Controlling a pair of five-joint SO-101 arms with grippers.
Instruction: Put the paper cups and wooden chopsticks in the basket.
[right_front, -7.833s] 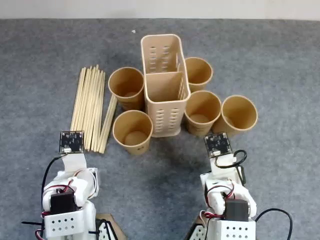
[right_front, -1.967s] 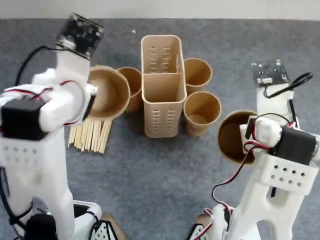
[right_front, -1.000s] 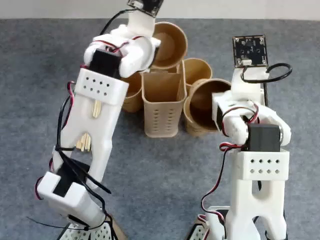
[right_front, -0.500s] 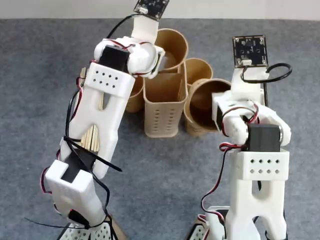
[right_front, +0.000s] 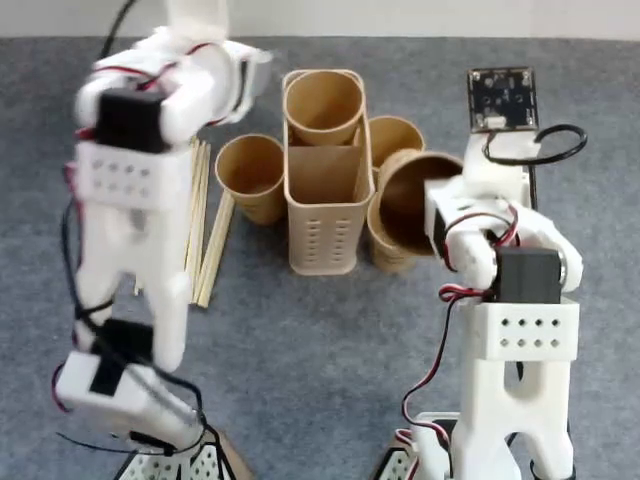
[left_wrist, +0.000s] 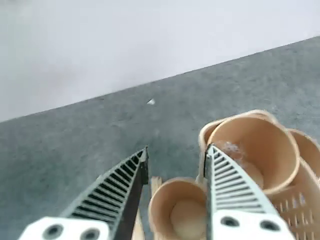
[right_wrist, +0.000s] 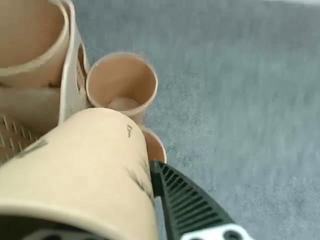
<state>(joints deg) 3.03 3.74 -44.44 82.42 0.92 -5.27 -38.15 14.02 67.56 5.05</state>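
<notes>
A: Where do we see the basket (right_front: 323, 235)?
B: Mid-table, its long axis running twelve to six; an upright cup (right_front: 325, 103) stands in its twelve o'clock compartment.
A: And our grippers?
B: The left gripper (left_wrist: 176, 149), at the basket's ten o'clock, is half open, empty. The right gripper (right_wrist: 147, 172) is clamped on a tilted cup (right_front: 410, 200) at three o'clock. The chopsticks (right_front: 200, 220) lie at nine o'clock, also twelve to six.

paper cups (right_front: 251, 170) showing kraft tan, one paper cup (right_wrist: 75, 165) carrying dark marks, basket (right_front: 322, 235) showing pale beige with rows of slots, wooden chopsticks (right_front: 203, 220) looking light straw, counter (right_front: 330, 350) showing speckled grey, arms (right_front: 515, 340) wearing white with black blocks, left end effector (left_wrist: 175, 155) showing dark ribbed fingers (left_wrist: 225, 185)
</notes>
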